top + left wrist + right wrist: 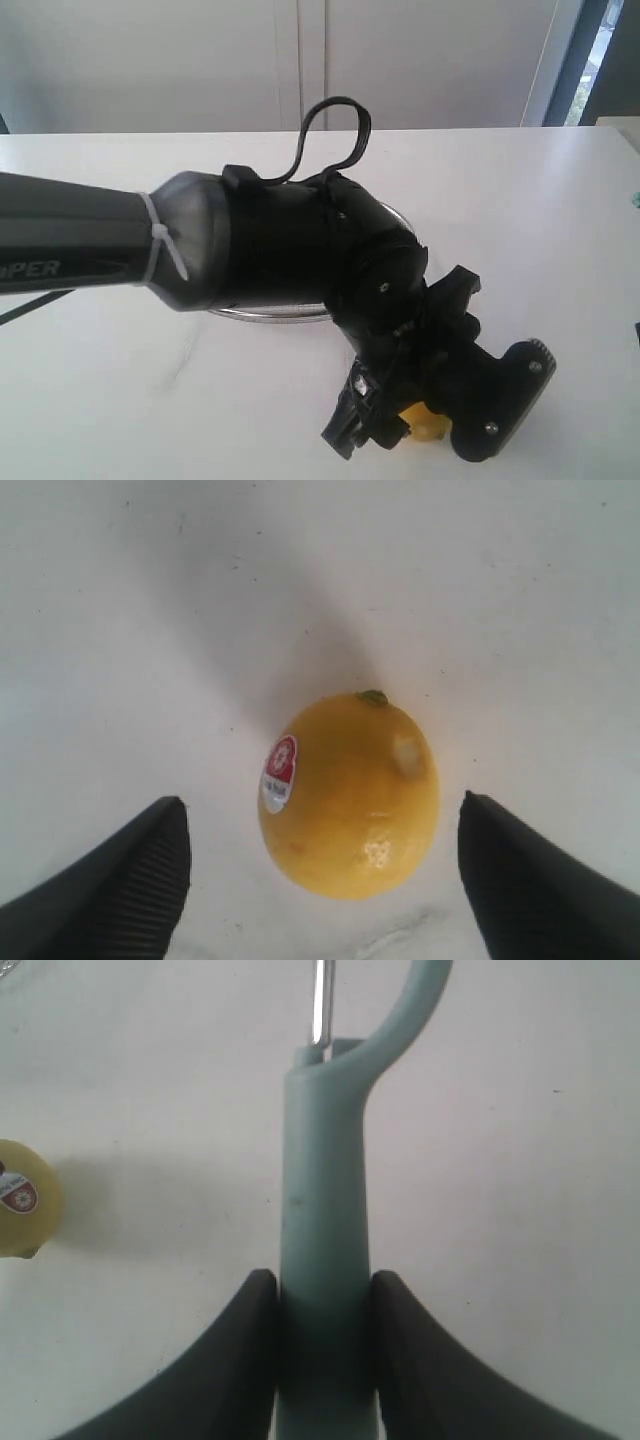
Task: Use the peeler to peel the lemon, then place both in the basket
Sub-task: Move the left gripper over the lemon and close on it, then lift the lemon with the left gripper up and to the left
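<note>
The yellow lemon (pixel 350 795), with a red and white sticker, rests on the white table between the two wide-apart fingers of my left gripper (pixel 322 810), which is open and touches nothing. In the exterior view only a bit of the lemon (pixel 427 426) shows beneath the left arm's wrist. My right gripper (pixel 322 1285) is shut on the pale teal handle of the peeler (pixel 322 1180), whose silver blade runs out of the picture. The lemon (pixel 25 1210) also shows off to one side in the right wrist view. A short arc of the basket rim (pixel 268 315) peeks out behind the left arm.
The left arm (pixel 250 250) fills the middle of the exterior view and hides most of the basket. White tabletop (pixel 540 200) stretches around, with a wall behind it.
</note>
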Controlling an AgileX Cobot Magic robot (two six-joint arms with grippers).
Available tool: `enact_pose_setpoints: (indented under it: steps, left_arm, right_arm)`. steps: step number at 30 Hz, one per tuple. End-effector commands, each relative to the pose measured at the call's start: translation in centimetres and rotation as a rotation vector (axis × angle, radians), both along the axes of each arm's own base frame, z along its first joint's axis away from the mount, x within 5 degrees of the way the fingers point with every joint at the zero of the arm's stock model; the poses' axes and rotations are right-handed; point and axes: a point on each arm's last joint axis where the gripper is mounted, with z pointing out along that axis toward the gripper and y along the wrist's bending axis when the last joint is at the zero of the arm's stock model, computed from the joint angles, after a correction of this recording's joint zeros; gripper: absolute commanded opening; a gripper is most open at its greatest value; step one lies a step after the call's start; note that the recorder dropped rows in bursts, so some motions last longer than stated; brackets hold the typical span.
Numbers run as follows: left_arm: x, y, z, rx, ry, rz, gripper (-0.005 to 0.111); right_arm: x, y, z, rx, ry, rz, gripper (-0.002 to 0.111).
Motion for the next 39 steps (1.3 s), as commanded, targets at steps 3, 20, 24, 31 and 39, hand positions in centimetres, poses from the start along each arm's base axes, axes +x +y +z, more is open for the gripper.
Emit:
enact_pose_setpoints:
  steps: [3,20,24,31,39]
  left_arm:
    - [-0.2,-0.4,-0.6,0.004,0.009,-0.012,0.080]
    - [0.6,-1.3,-3.2,0.022,-0.039,-0.038,0.085]
    - [0.6,-1.3,-3.2,0.023,-0.045,-0.041,0.085]
    - [0.6,-1.4,-3.2,0.011,-0.050,-0.041,0.085]
    - [0.7,-1.4,-3.7,0.023,-0.045,-0.041,0.085]
  right_arm:
    - [-0.1,-0.2,0.0,-0.006,-0.008,-0.012,0.000]
    - [-0.1,-0.2,0.0,-0.006,-0.008,-0.012,0.000]
    - [-0.1,-0.2,0.0,-0.006,-0.008,-0.012,0.000]
    - [-0.1,-0.2,0.0,-0.006,-0.008,-0.012,0.000]
    - [-0.1,-0.2,0.0,-0.006,-0.008,-0.012,0.000]
